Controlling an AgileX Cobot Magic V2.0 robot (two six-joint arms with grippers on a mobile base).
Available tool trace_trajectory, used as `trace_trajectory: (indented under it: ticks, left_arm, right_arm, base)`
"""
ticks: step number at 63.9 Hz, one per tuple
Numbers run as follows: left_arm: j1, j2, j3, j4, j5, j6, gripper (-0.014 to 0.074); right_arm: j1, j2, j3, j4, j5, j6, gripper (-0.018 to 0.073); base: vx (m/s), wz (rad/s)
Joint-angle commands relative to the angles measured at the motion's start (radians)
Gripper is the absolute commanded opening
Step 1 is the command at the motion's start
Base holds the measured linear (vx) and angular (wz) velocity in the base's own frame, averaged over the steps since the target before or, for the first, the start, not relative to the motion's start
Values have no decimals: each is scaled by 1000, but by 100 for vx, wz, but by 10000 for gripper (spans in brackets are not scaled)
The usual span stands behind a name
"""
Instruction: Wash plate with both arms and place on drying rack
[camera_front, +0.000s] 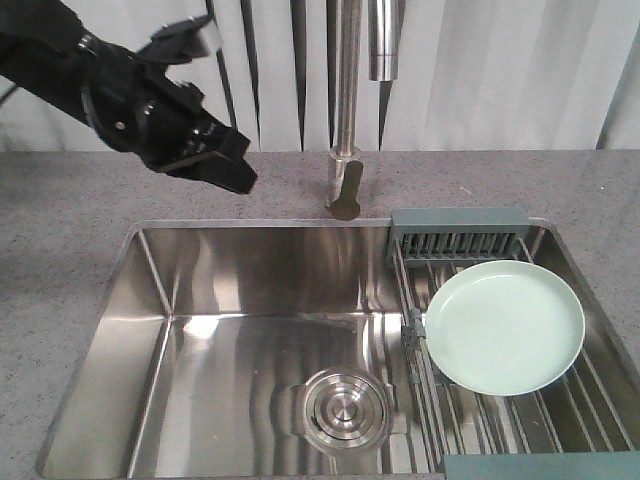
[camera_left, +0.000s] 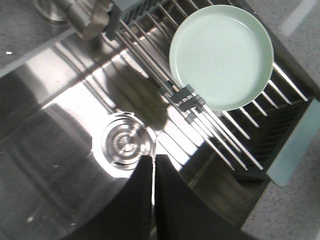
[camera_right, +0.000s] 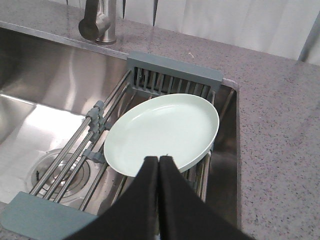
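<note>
In the right wrist view, the right gripper (camera_right: 158, 165) is seen at the lower centre of the frame, its black fingers (camera_right: 147, 195) pressed together and empty. Just beyond their tips the plate (camera_right: 162, 132), round, matte and pale mint-green, is laid flat on the steel bars of the drying rack (camera_right: 172, 75), over the right end of the sink (camera_front: 250, 300). In the left wrist view, the left gripper (camera_left: 153, 162) is likewise clenched on nothing. In the front view, the left arm (camera_front: 130, 100) is held at upper left above the speckled grey table (camera_front: 80, 200).
</note>
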Motion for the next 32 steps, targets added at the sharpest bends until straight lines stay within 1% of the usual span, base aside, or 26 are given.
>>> trace_trajectory:
  ticks: [1,9,14,22,32]
  left_arm:
    - [1,-156,0,44,13,-32,-6]
    - [1,-311,145,80,-24,-33,-6]
    - [1,-427,273,88,-86,-30,-6]
    - [1,-618,543,115,-235,-28,-6]
    - [1,-813,825,115,-429,-28,-6]
  right_arm:
    - [-4,9,-26,-19,-74,-3,-2]
    - [-4,9,-26,-37,-74,-3,-2]
    - [-4,9,-26,-37,-73,-3,-2]
    - [-4,9,-26,-37,-73,-3,-2]
    - [-4,9,-26,-37,-73,-3,-2]
  base:
    - [0,0]
    - [0,0]
    - [0,0]
    - [0,0]
    - [0,0]
